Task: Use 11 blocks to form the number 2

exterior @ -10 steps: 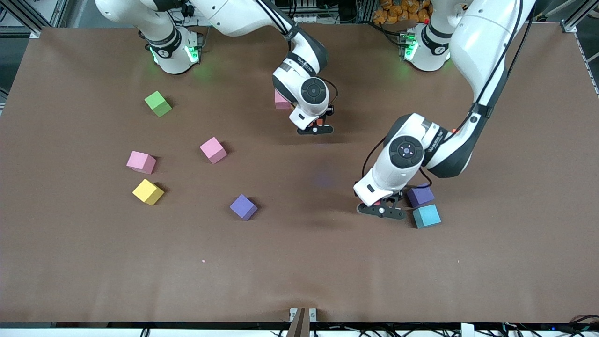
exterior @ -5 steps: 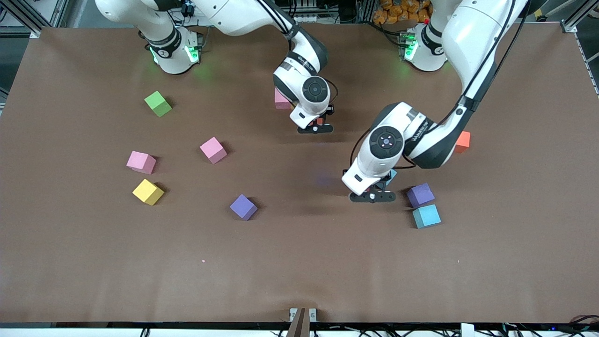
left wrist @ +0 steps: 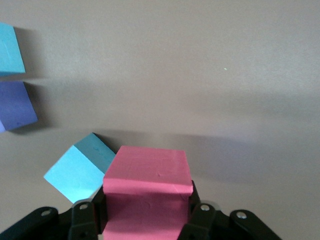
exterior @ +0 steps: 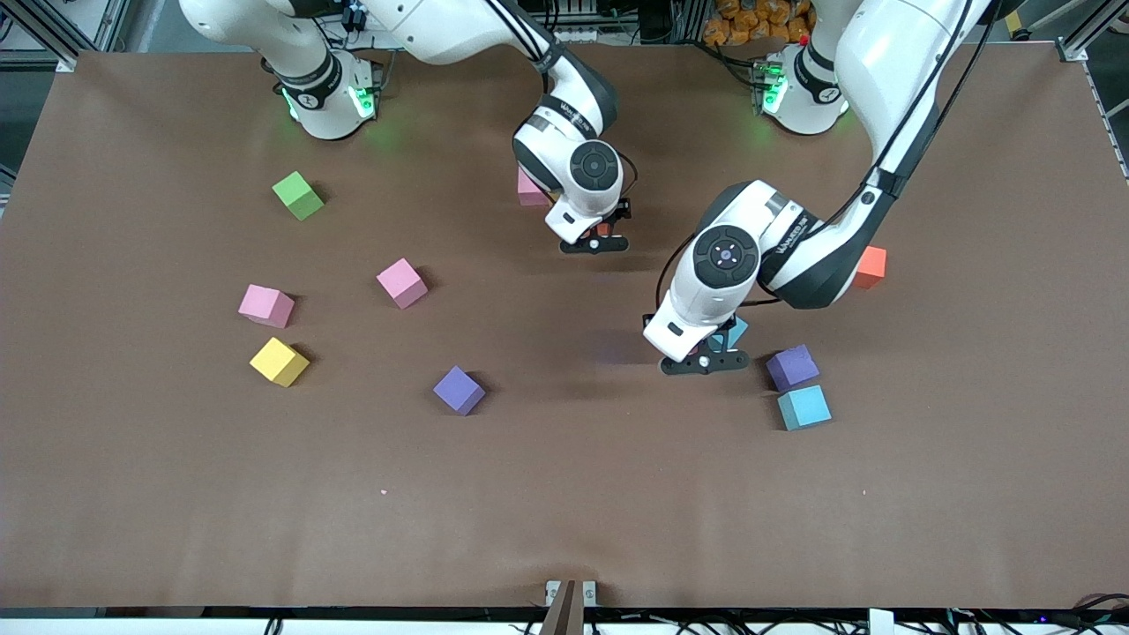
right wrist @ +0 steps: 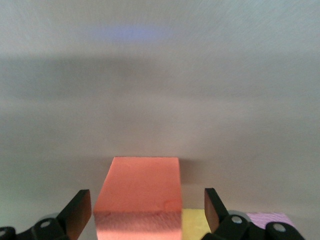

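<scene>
**Right claw apart around the red cube; left claw carrying a pink one**

The right gripper (exterior: 595, 244) is down at the table near the robots' bases, its fingers standing apart with a gap on each side of the small matte red cube (right wrist: 142, 192). That cube sits on the brown table (exterior: 564, 494) with a small yellow cube (right wrist: 196, 222) touching it and a pale pink cube (right wrist: 267, 218) just past that. I take this short row for the start of the number 2.

To finish this step well, I would lift the right gripper straight up, with no sideways drift, so neither finger brushes the red cube out of line.

The left gripper (exterior: 706, 363) is clamped on a deep pink matte cube (left wrist: 147, 185), held over the table just beside a tilted light-blue cube (left wrist: 80, 172).

I would bring it in only once the right arm is clear.

The other blocks lie scattered, among them a purple cube (exterior: 459, 390) and an orange cube (exterior: 871, 266).
</scene>
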Controlling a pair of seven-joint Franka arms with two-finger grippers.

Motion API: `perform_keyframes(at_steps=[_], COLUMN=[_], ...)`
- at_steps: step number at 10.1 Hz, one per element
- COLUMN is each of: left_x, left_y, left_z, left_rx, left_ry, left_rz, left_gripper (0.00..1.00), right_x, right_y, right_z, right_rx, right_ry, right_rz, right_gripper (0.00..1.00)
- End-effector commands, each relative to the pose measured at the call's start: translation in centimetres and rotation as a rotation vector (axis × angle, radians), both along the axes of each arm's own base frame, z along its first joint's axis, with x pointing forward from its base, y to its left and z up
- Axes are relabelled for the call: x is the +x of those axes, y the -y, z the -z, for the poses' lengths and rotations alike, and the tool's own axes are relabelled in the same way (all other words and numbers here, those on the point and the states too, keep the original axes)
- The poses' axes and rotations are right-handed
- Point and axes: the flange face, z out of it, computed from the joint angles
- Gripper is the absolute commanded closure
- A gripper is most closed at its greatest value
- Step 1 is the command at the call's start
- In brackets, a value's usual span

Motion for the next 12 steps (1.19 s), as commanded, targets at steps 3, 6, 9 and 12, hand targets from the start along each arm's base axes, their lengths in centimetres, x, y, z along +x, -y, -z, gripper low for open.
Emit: perform_keyframes(at_steps=[3,6,9,12], left_x=[-2.4,-3.8,-5.9,-8.1], left_y=[1.5,3.5,4.6,6.4], left_z=[-1.4,-0.4,1.4,3.3], left_rx=[0.015,0.011,0.01,-0.04], left_ry=[-0.027,-0.053,-0.07,-0.036], left_rz=[-0.087,-0.179,-0.169,-0.124], left_gripper=[0.65,0.65,0.64,0.64], right_x=[6.6,10.6,17.2,21.4], right_y=[6.4,12.6,21.7,29.4], right_z=[-7.4,-9.3,-9.0,-8.1], right_rx=[0.016,-0.031,0.004,0.08], right_ry=[-0.01,0.02,0.043,0.044], right_rz=[-0.072,-0.155,-0.268,-0.412], right_gripper=[0.0,0.0,0.0,0.0])
